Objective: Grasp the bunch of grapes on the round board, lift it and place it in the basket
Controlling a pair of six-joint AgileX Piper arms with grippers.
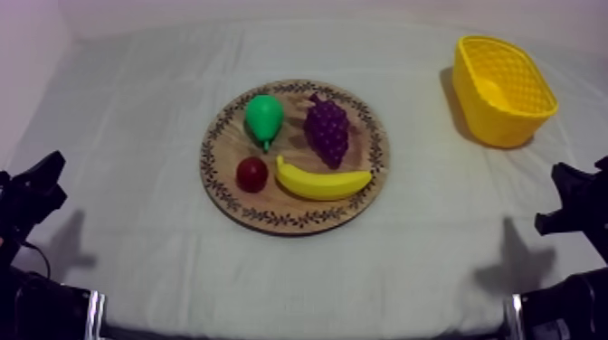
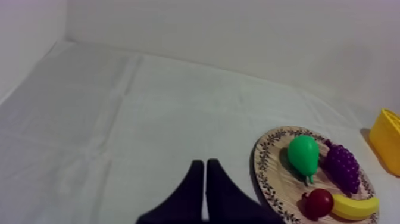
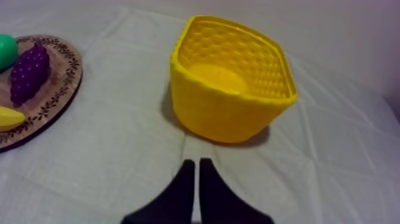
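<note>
The bunch of grapes (image 1: 327,132) lies untouched on the wooden board (image 1: 271,217), yellow basket (image 1: 507,127) empty, left gripper (image 2: 205,164) and right gripper (image 3: 197,162) idle, fingers (image 2: 191,193) closed on nothing.

The left arm (image 1: 32,194) and right arm (image 1: 579,203) are matt black, blocky and angular. Each has a pale silvery ring (image 1: 93,314) low down. The left gripper (image 2: 205,162) and right gripper (image 3: 197,161) have two smooth black fingers (image 2: 191,193), broad at the root and tapering to narrow tips.
</note>
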